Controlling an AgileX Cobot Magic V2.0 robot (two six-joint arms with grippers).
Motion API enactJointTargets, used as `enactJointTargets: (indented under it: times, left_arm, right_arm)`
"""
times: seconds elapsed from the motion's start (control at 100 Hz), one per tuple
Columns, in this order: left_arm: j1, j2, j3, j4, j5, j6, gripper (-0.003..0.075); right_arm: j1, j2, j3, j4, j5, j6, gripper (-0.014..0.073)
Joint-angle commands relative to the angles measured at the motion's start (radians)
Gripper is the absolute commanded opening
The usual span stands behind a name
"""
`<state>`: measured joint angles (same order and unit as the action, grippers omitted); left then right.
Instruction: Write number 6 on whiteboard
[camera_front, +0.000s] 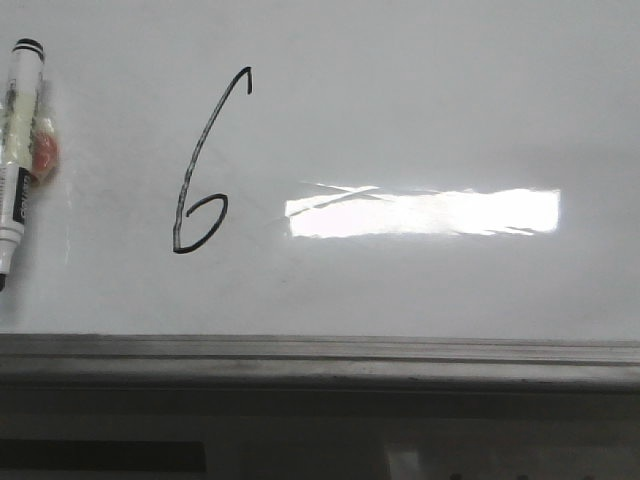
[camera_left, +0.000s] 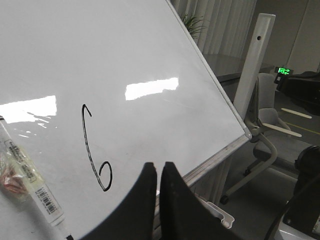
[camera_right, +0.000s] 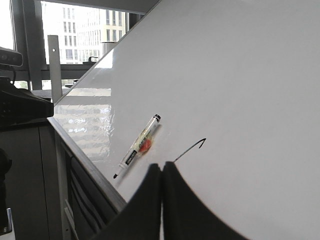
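Note:
The number 6 (camera_front: 200, 165) is drawn in thin black line on the whiteboard (camera_front: 420, 100), left of a bright glare. It also shows in the left wrist view (camera_left: 95, 150); in the right wrist view only its top stroke (camera_right: 192, 148) shows above the fingers. A white marker (camera_front: 20, 160) with black cap and tip lies on the board at the far left, with a red blob by it. It also shows in the left wrist view (camera_left: 30, 175) and the right wrist view (camera_right: 137, 146). My left gripper (camera_left: 158, 165) and right gripper (camera_right: 161, 166) are shut, empty, off the board. Neither shows in the front view.
A grey metal strip (camera_front: 320, 352) edges the board's near side, with a dark ledge below. Chairs (camera_left: 270, 130) and a white post (camera_left: 255, 60) stand beyond the board's corner. A dark cabinet (camera_right: 25, 150) and windows lie off the board's other end.

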<state>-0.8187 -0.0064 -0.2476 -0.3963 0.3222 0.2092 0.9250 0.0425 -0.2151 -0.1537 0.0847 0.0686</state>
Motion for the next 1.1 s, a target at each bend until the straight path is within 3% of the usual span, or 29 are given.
enactJointTargets:
  times: [0.0, 0.57, 0.71, 0.85, 1.09]
  left_arm:
    - [-0.009, -0.012, -0.027, -0.019, -0.061, -0.001, -0.002]
    - [-0.009, -0.012, -0.027, -0.017, -0.06, -0.001, -0.002]
    - [0.027, -0.012, -0.002, 0.134, -0.101, -0.001, -0.002]
    - [0.177, -0.012, 0.083, 0.195, -0.222, -0.008, -0.002]
    - [0.592, -0.012, 0.184, 0.205, -0.295, -0.008, -0.002]
  right_arm:
    - [-0.005, 0.0, -0.008, -0.011, -0.074, -0.01, -0.0064]
    - [-0.005, 0.0, -0.004, -0.011, -0.065, -0.01, -0.0064]
    - [-0.005, 0.0, -0.004, -0.011, -0.065, -0.01, -0.0064]
    - [-0.005, 0.0, -0.004, -0.011, -0.065, -0.01, -0.0064]
    - [-0.005, 0.0, -0.004, -0.011, -0.065, -0.01, -0.0064]
